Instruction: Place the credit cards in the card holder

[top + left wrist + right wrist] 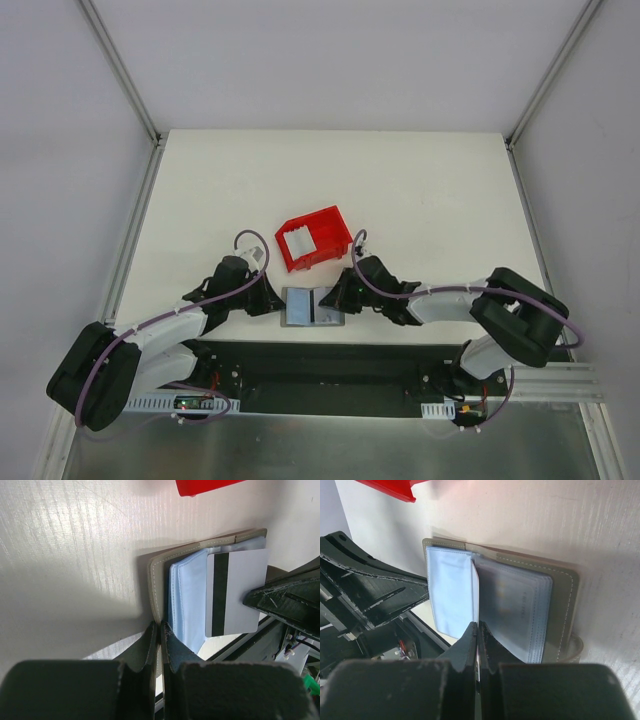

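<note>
The card holder lies open near the table's front edge, grey outside with pale blue sleeves inside. My left gripper is shut on its left cover edge; the left wrist view shows the gripper pinching the grey cover. My right gripper is shut on a credit card, white with a black stripe, held over the blue sleeves. In the right wrist view the gripper holds the card edge-on, standing among the holder's sleeves. More white cards lie in the red bin.
A red plastic bin stands just behind the card holder; its edge shows in the left wrist view and the right wrist view. The black base plate runs along the front edge, right below the holder.
</note>
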Action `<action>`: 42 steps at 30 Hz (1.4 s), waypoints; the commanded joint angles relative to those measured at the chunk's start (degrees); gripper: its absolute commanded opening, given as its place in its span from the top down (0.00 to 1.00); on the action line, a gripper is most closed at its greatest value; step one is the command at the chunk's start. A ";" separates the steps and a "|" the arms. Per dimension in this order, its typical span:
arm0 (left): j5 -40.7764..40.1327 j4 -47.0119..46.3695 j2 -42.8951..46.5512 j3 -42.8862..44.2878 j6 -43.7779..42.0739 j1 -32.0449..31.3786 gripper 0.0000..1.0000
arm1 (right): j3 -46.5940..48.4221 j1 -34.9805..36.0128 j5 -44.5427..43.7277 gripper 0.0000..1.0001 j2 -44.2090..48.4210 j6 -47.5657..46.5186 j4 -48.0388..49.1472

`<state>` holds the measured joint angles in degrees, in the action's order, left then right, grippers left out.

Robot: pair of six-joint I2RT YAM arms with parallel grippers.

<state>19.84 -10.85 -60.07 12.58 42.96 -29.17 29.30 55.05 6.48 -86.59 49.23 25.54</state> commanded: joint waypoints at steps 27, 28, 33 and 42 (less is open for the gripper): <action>-1.11 0.22 -0.57 -0.19 -0.42 0.16 1.00 | 2.86 1.99 4.06 0.97 -12.20 3.77 8.48; -1.11 0.22 -0.57 -0.19 -0.42 0.16 1.00 | 3.04 1.99 3.98 0.94 -12.20 3.77 8.39; -1.20 0.22 -0.57 -0.19 -0.25 0.16 1.00 | 2.87 1.64 -0.58 0.64 -6.59 0.44 0.85; -0.68 0.22 -1.36 0.60 -0.86 0.16 1.00 | 8.93 2.17 -2.80 0.49 -3.23 -5.99 -13.24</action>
<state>19.14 -11.40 -60.75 12.58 42.96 -29.17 35.18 56.73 4.73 -88.99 47.13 19.84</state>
